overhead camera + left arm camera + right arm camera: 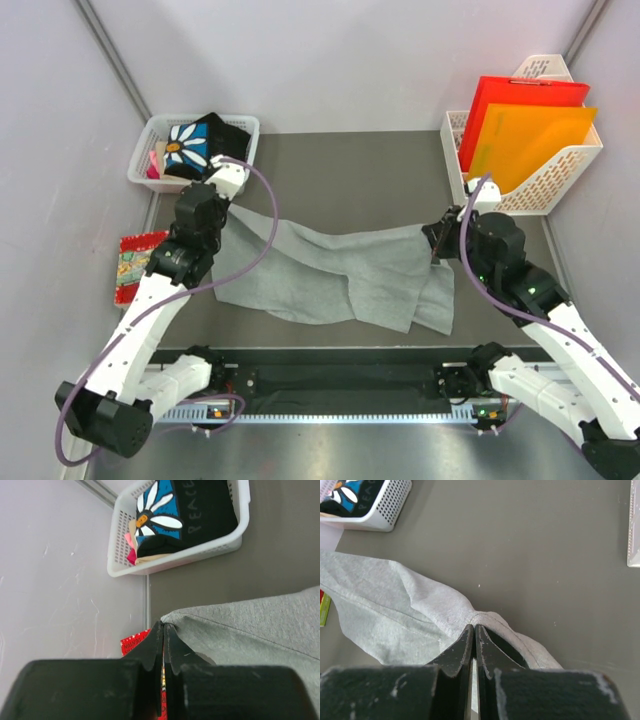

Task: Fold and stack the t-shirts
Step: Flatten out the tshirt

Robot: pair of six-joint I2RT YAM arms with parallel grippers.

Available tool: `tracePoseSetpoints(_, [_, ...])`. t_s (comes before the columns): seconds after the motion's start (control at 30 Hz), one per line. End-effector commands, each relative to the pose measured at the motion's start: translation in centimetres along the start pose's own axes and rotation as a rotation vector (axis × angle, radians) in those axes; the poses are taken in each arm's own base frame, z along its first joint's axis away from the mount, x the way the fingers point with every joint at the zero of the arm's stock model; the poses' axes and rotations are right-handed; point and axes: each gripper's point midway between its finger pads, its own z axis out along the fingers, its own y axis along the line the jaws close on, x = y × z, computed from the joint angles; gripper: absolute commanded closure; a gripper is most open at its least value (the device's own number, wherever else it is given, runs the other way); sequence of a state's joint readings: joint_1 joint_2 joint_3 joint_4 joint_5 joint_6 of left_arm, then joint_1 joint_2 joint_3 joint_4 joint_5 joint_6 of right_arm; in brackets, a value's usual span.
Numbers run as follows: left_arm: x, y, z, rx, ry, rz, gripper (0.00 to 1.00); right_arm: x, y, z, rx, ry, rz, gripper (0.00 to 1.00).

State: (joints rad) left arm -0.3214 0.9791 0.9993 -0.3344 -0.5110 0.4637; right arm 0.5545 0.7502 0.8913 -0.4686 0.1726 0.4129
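Soft, matt knit cloth, heathered and creased, in the grey t-shirt. Smooth matt dark-grey top on the table. Hard white perforated plastic for the basket at 11 o'clock, holding the black t-shirt, matt cloth with a flat print. Looks like scuffed, matt black plastic on the right gripper.

Dark table carries: grey tee spread at centre, white basket far left, white rack far right, red packet at left edge.
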Motion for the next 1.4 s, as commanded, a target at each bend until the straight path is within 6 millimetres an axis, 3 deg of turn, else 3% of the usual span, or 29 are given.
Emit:
tracePoseSetpoints(0.0, [-0.1,0.3,0.6,-0.046,-0.032,-0.015,1.00,-1.2,0.4,0.1,-0.015,-0.064,0.015,1.00])
tracePoseSetpoints(0.5, [1.6,-1.3,2.2,-0.030,0.009,0.019,1.00,-0.4,-0.7,0.7,0.039,-0.051,-0.007,1.00])
tracePoseSetpoints(1.07, [2.6,-2.3,2.0,0.004,0.026,0.008,1.00,0.4,-0.8,1.1,0.040,-0.028,-0.013,1.00])
tracePoseSetpoints(1.37, [4.3,-4.0,2.1,0.054,0.058,-0.002,1.00,0.6,-0.9,1.1,0.039,-0.023,-0.011,1.00])
